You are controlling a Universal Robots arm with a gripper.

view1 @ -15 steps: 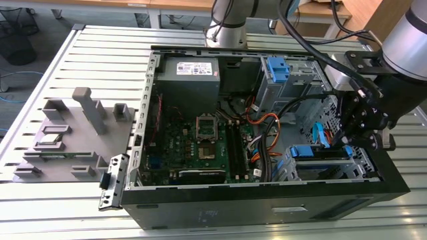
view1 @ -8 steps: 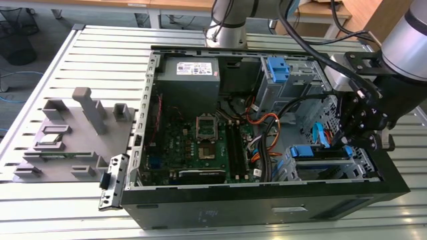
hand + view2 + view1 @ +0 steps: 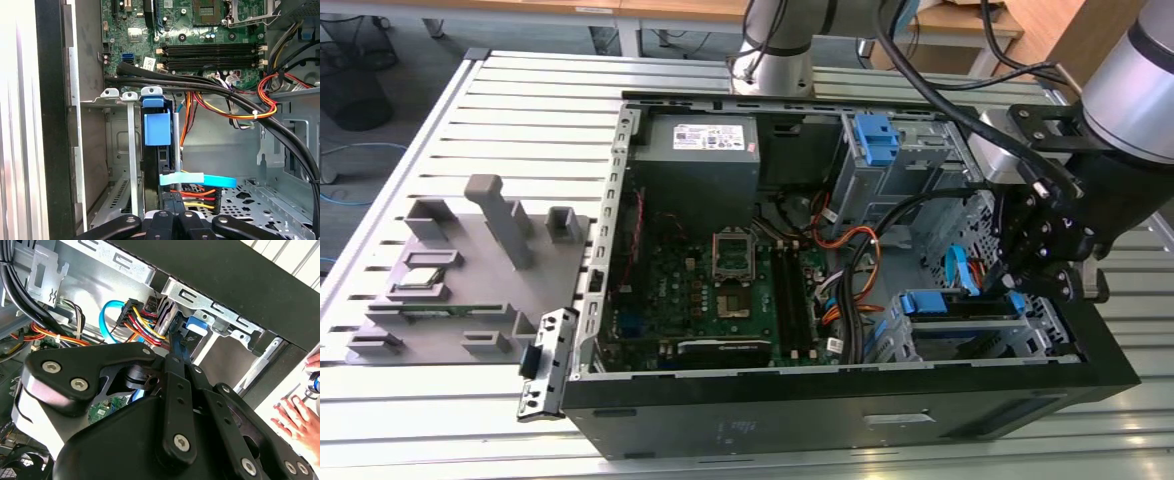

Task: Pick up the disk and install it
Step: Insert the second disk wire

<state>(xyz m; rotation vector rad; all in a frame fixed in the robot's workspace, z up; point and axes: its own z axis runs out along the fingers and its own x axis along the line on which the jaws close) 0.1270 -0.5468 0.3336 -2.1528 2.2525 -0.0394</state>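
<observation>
We see the gripper [image 3: 1014, 285] reaching into the open computer case [image 3: 854, 400], beside the disk [image 3: 157, 129] seated edge-on in its drive bay. Its pincer is shut, and we cannot read any label.

No legible text, number or sign in any view.

Print carriers, all too small or faint to read:

- White sticker [image 3: 698, 137] on top of grey power-supply box [image 3: 700, 175], upper middle of the exterior view; several lines of dark print and small marks.
- Faint pale marking [image 3: 744, 428] and small grey plate [image 3: 903, 420] on black outer panel [image 3: 854, 395] of the computer case, lower middle of the exterior view.
- Small white sticker [image 3: 148, 62] on green motherboard [image 3: 200, 25] beside the memory slots [image 3: 210, 55], in the first wrist view; fine white board lettering around it, unreadable.
</observation>
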